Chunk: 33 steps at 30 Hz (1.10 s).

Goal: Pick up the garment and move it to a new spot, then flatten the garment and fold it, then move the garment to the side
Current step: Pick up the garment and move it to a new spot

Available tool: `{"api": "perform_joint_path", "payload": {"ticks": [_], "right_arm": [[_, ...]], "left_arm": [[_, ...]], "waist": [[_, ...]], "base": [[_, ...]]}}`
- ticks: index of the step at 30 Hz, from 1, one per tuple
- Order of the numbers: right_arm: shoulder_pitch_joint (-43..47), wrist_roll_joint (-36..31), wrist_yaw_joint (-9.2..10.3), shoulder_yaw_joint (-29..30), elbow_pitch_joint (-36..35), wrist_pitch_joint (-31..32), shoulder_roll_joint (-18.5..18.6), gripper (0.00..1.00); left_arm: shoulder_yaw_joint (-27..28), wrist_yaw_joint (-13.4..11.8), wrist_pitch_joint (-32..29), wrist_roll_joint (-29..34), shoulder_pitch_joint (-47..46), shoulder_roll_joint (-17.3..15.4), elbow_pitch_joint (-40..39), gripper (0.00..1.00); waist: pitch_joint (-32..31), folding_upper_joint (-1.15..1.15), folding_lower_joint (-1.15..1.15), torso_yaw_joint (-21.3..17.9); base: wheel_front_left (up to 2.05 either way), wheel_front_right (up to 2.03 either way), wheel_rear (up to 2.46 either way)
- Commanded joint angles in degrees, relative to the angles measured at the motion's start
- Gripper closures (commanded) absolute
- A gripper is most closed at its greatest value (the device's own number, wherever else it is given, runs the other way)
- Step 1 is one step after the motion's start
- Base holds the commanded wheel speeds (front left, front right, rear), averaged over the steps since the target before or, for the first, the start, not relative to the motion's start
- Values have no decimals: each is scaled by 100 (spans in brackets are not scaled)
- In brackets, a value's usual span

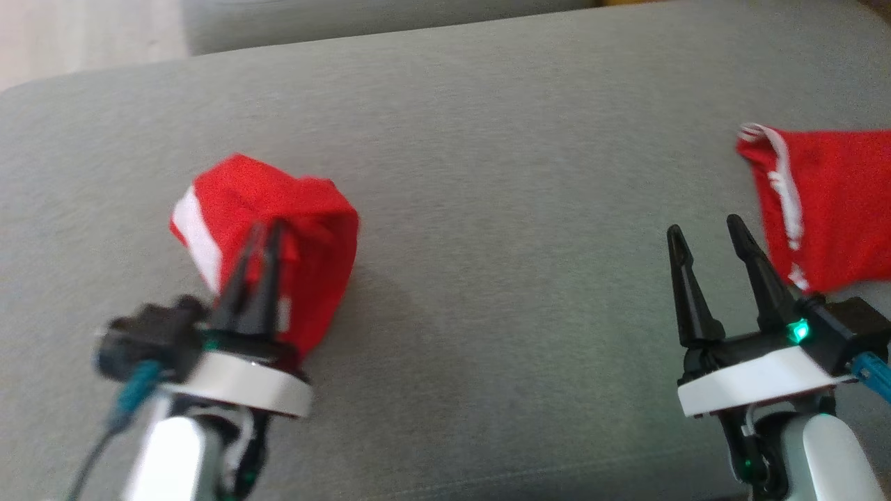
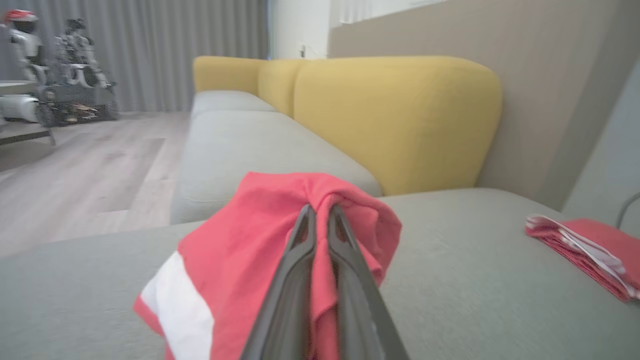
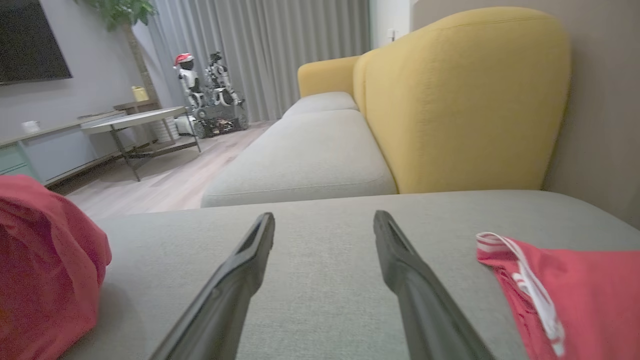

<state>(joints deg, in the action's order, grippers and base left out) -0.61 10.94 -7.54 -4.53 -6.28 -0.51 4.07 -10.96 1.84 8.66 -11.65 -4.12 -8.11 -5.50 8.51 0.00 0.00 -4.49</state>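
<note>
Grey sofa seat (image 1: 487, 139), left gripper (image 1: 268, 224) clamped on bunched red shorts (image 1: 306, 202), mid-carry I reckon; right gripper (image 1: 704, 225) gaping empty, next up: lay them down ahead, flatten

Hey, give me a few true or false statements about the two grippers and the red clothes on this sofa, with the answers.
1. The left gripper is shut on the garment. True.
2. The right gripper is shut too. False: its fingers stand apart and hold nothing.
3. A second red garment lies on the cushion, at the robot's right. True.
4. The sofa's backrest is blue. False: it is yellow.
</note>
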Motion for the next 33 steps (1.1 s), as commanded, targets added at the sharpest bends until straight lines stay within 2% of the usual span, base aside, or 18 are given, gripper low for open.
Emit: {"api": "perform_joint_path", "payload": {"ticks": [1,9,18,19,20,21,26,33], "right_arm": [[-158,43,5,-109,-158,-67,-27,0],[-242,127,5,-49,-62,-193,-77,0],[-406,306,5,-154,223,-426,-110,0],[-407,322,5,-143,259,-452,-112,0],[-404,330,5,-136,288,-472,-113,0],[-398,339,5,-127,312,-488,-114,0],[-341,330,5,-79,421,-536,-117,0],[-221,170,5,-27,378,-425,-118,0]], "left_arm": [[25,34,3,115,-372,38,3,100],[-1056,336,110,483,-1545,338,1221,100],[-1993,534,236,430,-2413,418,2617,100],[-2026,538,263,388,-2442,423,2758,92],[-2045,540,303,354,-2473,429,2867,58],[-2061,541,350,334,-2503,435,2950,0],[-1995,402,581,281,-2444,453,2987,0],[-1558,-31,631,268,-2053,403,2209,0]], "waist": [[46,0,0,-363],[466,0,0,-961],[732,0,0,-1519],[733,0,0,-1557],[734,0,0,-1584],[733,0,0,-1599],[587,0,0,-1538],[278,0,0,-993]], "base": [[0,0,0],[0,0,0],[0,0,0],[0,0,0],[0,0,0],[0,0,0],[0,0,0],[0,0,0]]}}
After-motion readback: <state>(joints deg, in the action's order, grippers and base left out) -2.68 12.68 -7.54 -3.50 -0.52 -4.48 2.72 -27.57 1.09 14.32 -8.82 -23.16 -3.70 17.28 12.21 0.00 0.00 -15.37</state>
